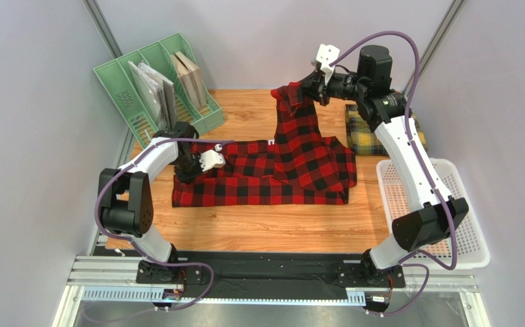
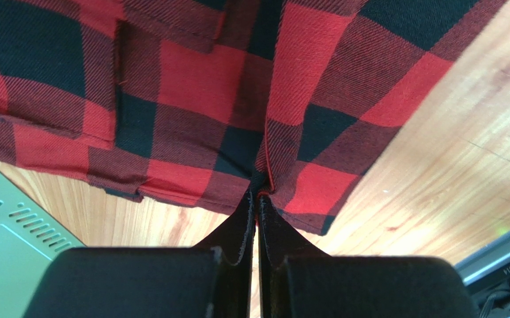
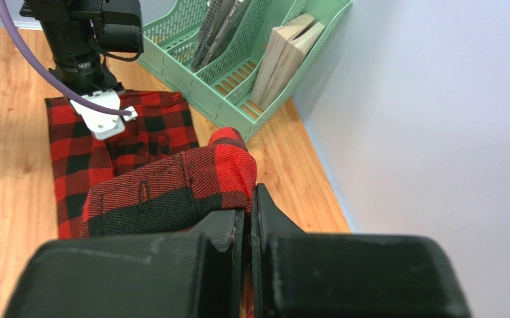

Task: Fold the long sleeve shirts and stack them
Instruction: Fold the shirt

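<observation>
A red-and-black check long sleeve shirt [image 1: 272, 178] lies across the wooden table [image 1: 279, 231]. One sleeve [image 1: 298, 116] rises off it toward the back. My right gripper [image 1: 307, 87] is shut on that sleeve's cuff [image 3: 191, 179] and holds it above the table. My left gripper [image 1: 191, 165] is shut on the shirt's left edge [image 2: 264, 182], low over the table. A second shirt [image 1: 367, 136], yellow-and-dark-green check, lies folded at the right, behind my right arm.
A green file rack [image 1: 156, 85] with books and folders stands at the back left, close to my left arm. A white basket [image 1: 473, 225] sits at the right edge. Grey walls close in three sides.
</observation>
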`<action>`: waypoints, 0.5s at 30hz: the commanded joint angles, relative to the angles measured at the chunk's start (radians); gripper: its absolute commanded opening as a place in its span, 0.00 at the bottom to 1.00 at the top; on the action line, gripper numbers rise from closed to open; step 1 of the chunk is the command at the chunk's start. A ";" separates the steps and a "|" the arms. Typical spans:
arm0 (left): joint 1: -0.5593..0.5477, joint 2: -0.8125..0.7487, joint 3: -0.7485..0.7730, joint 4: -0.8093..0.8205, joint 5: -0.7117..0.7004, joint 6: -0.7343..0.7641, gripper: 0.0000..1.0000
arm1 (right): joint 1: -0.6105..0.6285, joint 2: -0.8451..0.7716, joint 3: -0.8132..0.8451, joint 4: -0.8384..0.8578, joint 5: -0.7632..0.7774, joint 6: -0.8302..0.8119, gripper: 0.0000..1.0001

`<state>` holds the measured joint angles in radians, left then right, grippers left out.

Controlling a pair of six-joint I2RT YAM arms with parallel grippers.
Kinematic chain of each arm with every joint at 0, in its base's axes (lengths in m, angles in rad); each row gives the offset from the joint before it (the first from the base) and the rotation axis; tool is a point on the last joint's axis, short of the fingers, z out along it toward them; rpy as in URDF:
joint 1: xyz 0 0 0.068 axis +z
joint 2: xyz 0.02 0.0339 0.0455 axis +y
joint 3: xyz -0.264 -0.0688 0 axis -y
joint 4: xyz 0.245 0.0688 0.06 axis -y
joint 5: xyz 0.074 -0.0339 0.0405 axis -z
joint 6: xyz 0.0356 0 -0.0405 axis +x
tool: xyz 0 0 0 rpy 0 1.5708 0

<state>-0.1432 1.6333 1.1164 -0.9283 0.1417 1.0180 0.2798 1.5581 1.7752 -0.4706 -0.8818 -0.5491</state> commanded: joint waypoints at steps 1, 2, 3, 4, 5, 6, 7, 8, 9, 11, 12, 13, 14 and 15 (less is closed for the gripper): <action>0.017 0.005 0.030 0.040 0.000 -0.032 0.00 | -0.005 0.036 0.033 0.136 -0.048 -0.055 0.00; 0.022 0.007 0.026 0.043 -0.005 -0.036 0.00 | -0.004 0.045 0.036 0.144 -0.051 -0.052 0.00; 0.024 0.013 0.025 0.046 -0.005 -0.038 0.00 | -0.005 0.062 0.038 0.159 -0.057 -0.051 0.00; 0.024 0.017 0.022 0.051 -0.010 -0.039 0.00 | -0.005 0.068 0.036 0.165 -0.059 -0.051 0.00; 0.024 0.023 0.020 0.057 -0.014 -0.044 0.00 | -0.004 0.074 0.035 0.168 -0.062 -0.051 0.00; 0.024 0.036 0.022 0.060 -0.016 -0.048 0.00 | -0.005 0.083 0.029 0.173 -0.062 -0.054 0.00; 0.024 0.040 0.022 0.072 -0.020 -0.053 0.00 | -0.005 0.085 0.023 0.179 -0.062 -0.054 0.00; 0.024 0.045 0.020 0.080 -0.022 -0.062 0.00 | -0.005 0.086 0.003 0.184 -0.062 -0.054 0.00; 0.024 0.049 0.019 0.089 -0.024 -0.071 0.00 | -0.005 0.086 -0.008 0.194 -0.062 -0.051 0.00; 0.027 0.060 0.020 0.121 -0.042 -0.105 0.01 | -0.004 0.080 -0.048 0.210 -0.051 -0.045 0.00; 0.027 0.069 0.023 0.132 -0.056 -0.149 0.01 | -0.005 0.077 -0.060 0.220 -0.049 -0.043 0.00; 0.028 0.072 0.025 0.131 -0.063 -0.163 0.02 | -0.004 0.069 -0.074 0.225 -0.045 -0.043 0.00; 0.036 0.071 0.023 0.131 -0.070 -0.179 0.06 | -0.005 0.065 -0.092 0.227 -0.037 -0.045 0.00; 0.039 0.057 0.017 0.132 -0.073 -0.190 0.09 | -0.005 0.060 -0.100 0.228 -0.034 -0.045 0.00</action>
<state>-0.1272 1.7023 1.1187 -0.8352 0.1024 0.9161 0.2779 1.6497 1.7164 -0.3206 -0.9150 -0.5739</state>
